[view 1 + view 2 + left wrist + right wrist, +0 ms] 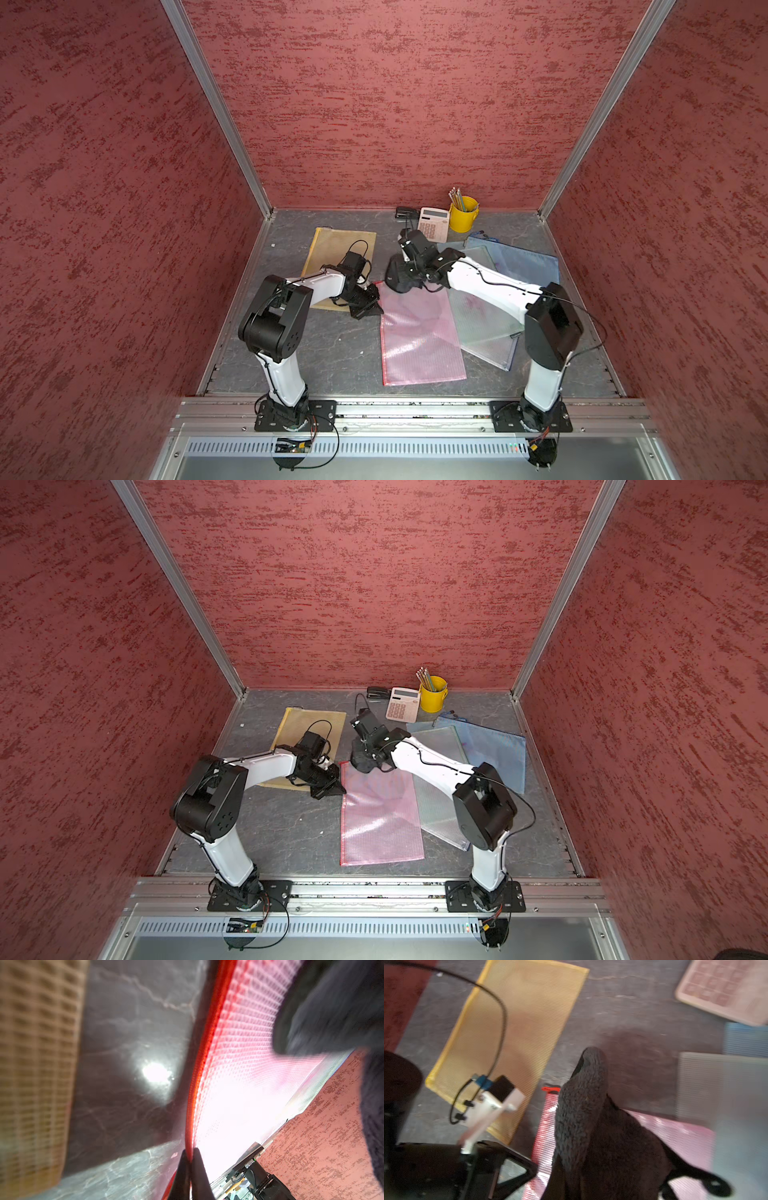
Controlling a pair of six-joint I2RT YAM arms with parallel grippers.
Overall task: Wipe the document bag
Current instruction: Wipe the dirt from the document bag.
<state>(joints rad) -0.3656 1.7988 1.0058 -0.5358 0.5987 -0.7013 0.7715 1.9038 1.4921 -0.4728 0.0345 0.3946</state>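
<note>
The document bag [419, 336] [380, 816] is a pink mesh pouch with a red zipper edge, lying flat mid-table in both top views. My left gripper [379, 309] [189, 1150] is shut on the red edge [194, 1084] near the pouch's far left corner. A dark fluffy cloth [400, 277] [583, 1115] hangs in the air over the far end of the pink pouch. My right gripper [411, 272] is shut on this cloth, which hides its fingertips in the right wrist view.
A yellow mesh pouch [332, 253] lies left of the pink one. A clear pouch [484, 328] and a blue pouch [525, 266] overlap on the right. A calculator [434, 224], a stapler [407, 212] and a yellow pencil cup [463, 215] stand by the back wall.
</note>
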